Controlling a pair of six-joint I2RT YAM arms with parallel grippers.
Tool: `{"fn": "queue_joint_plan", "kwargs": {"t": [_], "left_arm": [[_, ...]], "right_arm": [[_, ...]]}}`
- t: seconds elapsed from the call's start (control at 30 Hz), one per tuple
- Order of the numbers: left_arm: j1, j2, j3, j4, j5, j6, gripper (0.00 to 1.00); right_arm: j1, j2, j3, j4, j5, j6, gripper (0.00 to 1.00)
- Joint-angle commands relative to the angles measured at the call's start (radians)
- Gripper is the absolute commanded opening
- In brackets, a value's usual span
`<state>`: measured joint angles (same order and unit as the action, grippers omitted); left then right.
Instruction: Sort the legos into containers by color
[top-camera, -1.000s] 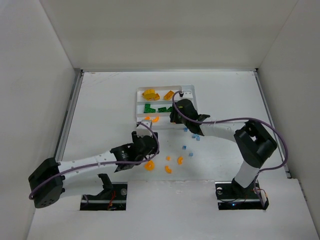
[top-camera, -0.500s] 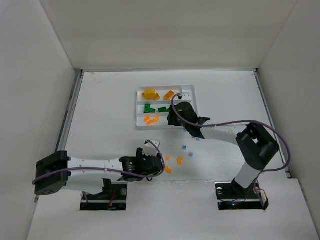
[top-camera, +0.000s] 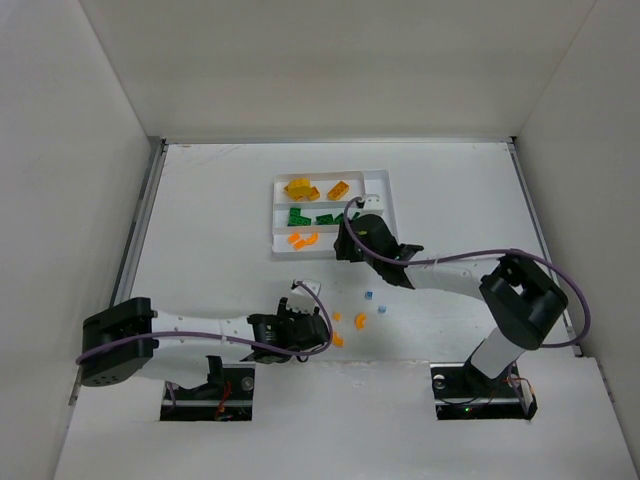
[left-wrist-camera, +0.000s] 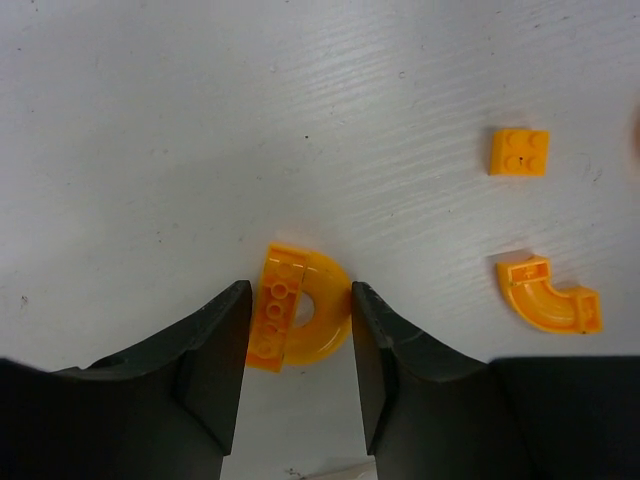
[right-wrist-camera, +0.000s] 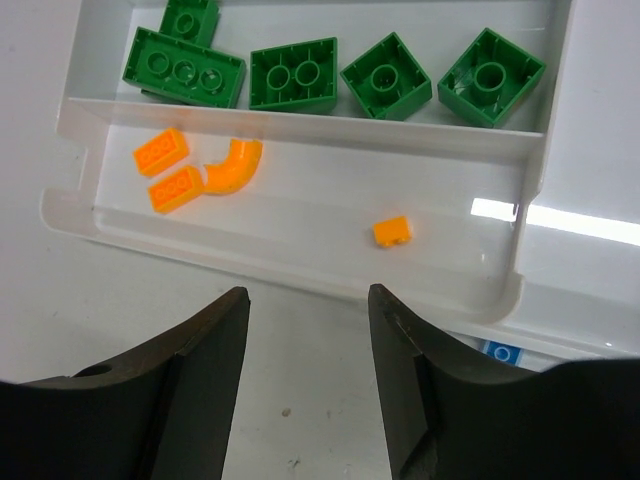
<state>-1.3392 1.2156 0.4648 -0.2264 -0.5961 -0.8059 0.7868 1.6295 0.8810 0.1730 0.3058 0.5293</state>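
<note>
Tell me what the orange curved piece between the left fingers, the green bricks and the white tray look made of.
The orange curved piece looks like hard moulded plastic, slightly glossy: crisp studs, even colour. The green bricks seem the same: sharp edges, soft sheen. The white tray is probably thin glossy plastic: bright glare on its floor, rounded moulded corners.

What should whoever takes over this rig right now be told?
Left gripper: jaws closed against both sides of an orange half-ring that lies on the table, not yet lifted.
Right gripper: open and empty, over the near edge of the tray.
Done: yellow bricks in the far slot, green bricks in the middle slot, four orange pieces in the near slot.
Left: the held half-ring, the loose orange pieces near the left gripper, and the small blue pieces on the table.
</note>
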Motion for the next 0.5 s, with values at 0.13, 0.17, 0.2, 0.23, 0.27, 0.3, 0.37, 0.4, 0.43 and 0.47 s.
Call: {"fn": "queue_joint_plan", "kwargs": {"t": [0.13, 0.17, 0.2, 0.23, 0.27, 0.3, 0.37, 0.4, 0.43, 0.47], "left_arm": [[0.008, 0.015, -0.015, -0.008, -0.034, -0.064, 0.21], [0.01, 0.01, -0.015, -0.008, -0.033, -0.065, 0.2], [0.012, 0.004, -0.012, -0.008, -0.031, -0.064, 0.2], [0.013, -0.004, -0.008, -0.014, -0.031, -0.061, 0.2], [0.013, -0.016, -0.003, -0.022, -0.037, -0.061, 0.2], [0.013, -0.031, -0.002, -0.025, -0.041, -0.058, 0.2], [0.019, -0.07, -0.002, -0.022, -0.044, -0.058, 0.2], [0.028, -0.091, -0.002, -0.019, -0.044, -0.056, 0.2], [0.044, -0.115, -0.002, -0.016, -0.038, -0.055, 0.2], [0.057, -0.135, 0.0, -0.013, -0.033, -0.049, 0.2]], "right_arm": [[0.024, -0.031, -0.023, 0.069, 0.013, 0.018, 0.57], [0.024, -0.031, -0.027, 0.072, 0.013, 0.02, 0.57], [0.022, -0.031, -0.03, 0.074, 0.013, 0.023, 0.57], [0.022, -0.033, -0.031, 0.074, 0.012, 0.024, 0.57], [0.022, -0.036, -0.033, 0.074, 0.012, 0.024, 0.57], [0.022, -0.042, -0.037, 0.074, 0.013, 0.023, 0.57], [0.022, -0.054, -0.046, 0.074, 0.013, 0.024, 0.57], [0.022, -0.062, -0.051, 0.074, 0.013, 0.024, 0.57], [0.019, -0.069, -0.054, 0.074, 0.013, 0.024, 0.57], [0.013, -0.079, -0.057, 0.074, 0.012, 0.024, 0.57]]}}
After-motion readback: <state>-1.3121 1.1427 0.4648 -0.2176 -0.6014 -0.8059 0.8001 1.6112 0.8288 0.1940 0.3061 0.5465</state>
